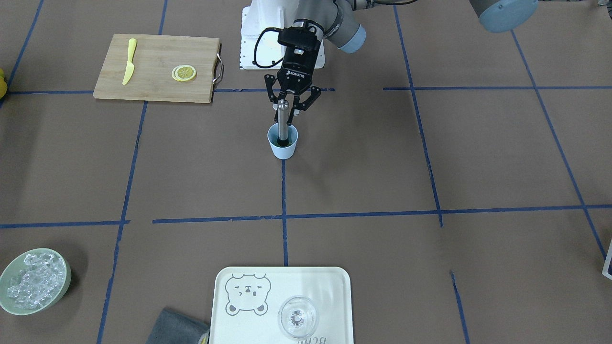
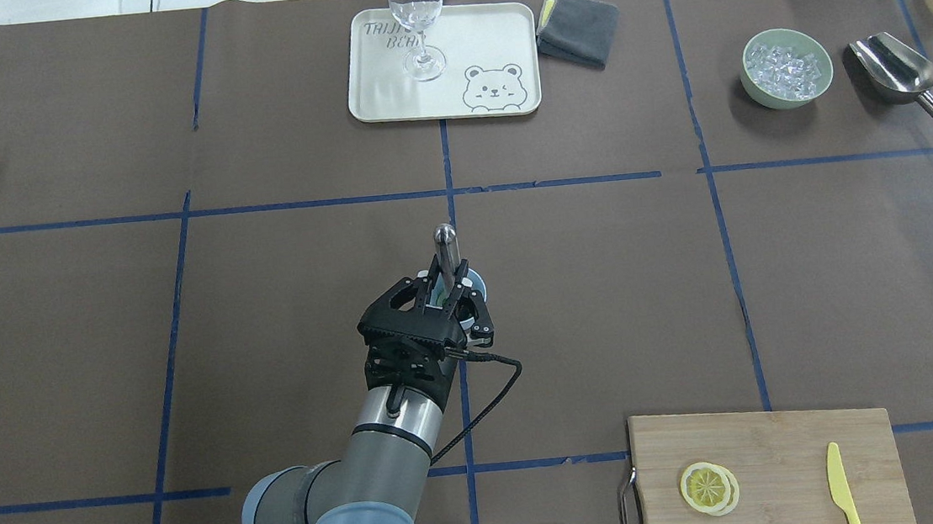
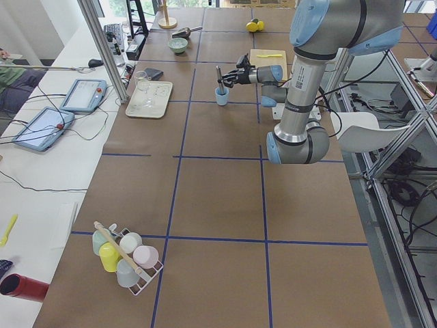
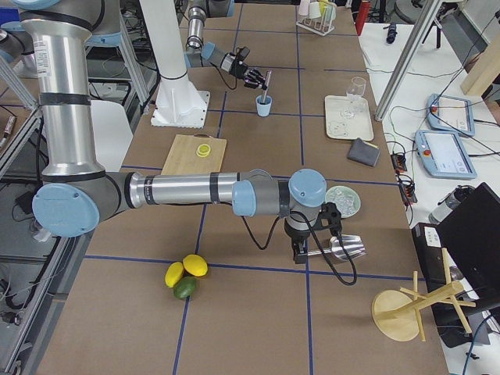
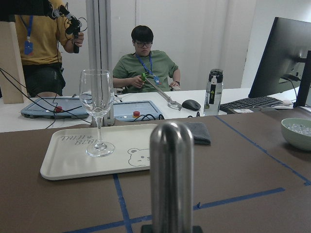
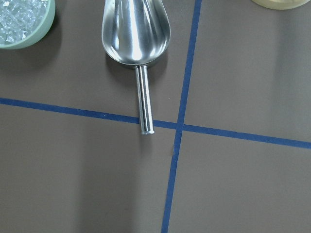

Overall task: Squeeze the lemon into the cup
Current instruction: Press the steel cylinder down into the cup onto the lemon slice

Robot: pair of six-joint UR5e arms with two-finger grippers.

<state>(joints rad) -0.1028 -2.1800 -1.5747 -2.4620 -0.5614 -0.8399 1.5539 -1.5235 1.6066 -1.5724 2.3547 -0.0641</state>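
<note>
The light-blue cup [image 1: 282, 143] stands mid-table with a steel muddler [image 1: 283, 119] upright in it. My left gripper [image 1: 288, 112] is behind the cup with its fingers closed on either side of the muddler's top, gripping it. The left wrist view shows the muddler [image 5: 171, 179] close up in the middle. Yellow lemon rounds [image 2: 710, 488] with a pale segmented face lie overlapped on the wooden cutting board [image 2: 787, 453]; I cannot tell the lemon piece from the flat slice. My right gripper [image 4: 301, 250] hovers by the steel scoop [image 6: 136, 34]; it is open.
A yellow plastic knife [image 2: 842, 482] lies on the board. A tray [image 2: 384, 92] holds a clear glass [image 2: 416, 13], with a grey cloth [image 2: 579, 28] beside it. A pale-green bowl of ice [image 2: 786, 68] sits near the scoop. Whole lemons and a lime [image 4: 186, 275] lie by the right arm.
</note>
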